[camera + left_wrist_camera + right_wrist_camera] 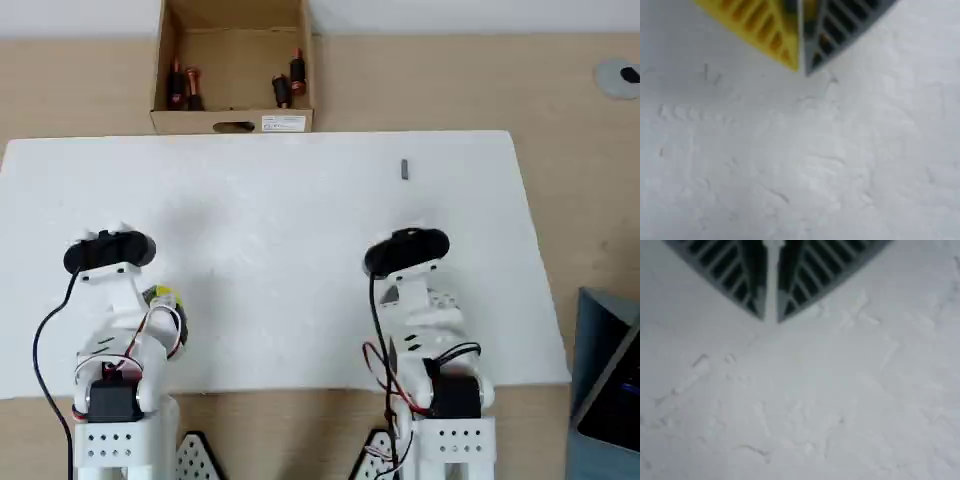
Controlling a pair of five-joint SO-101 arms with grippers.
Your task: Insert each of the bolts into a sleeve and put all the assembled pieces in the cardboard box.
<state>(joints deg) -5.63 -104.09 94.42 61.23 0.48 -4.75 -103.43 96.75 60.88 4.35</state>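
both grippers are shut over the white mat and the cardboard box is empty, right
No, the cardboard box is not empty: the high view shows four assembled pieces in it, two at the left and two at the right. The left gripper and right gripper are shut over the white mat, as you say.

Left gripper point(801, 69), right gripper point(771, 318); both closed

White mat point(280, 260), wooden table point(450, 90) (grey disc point(618, 78) inset)
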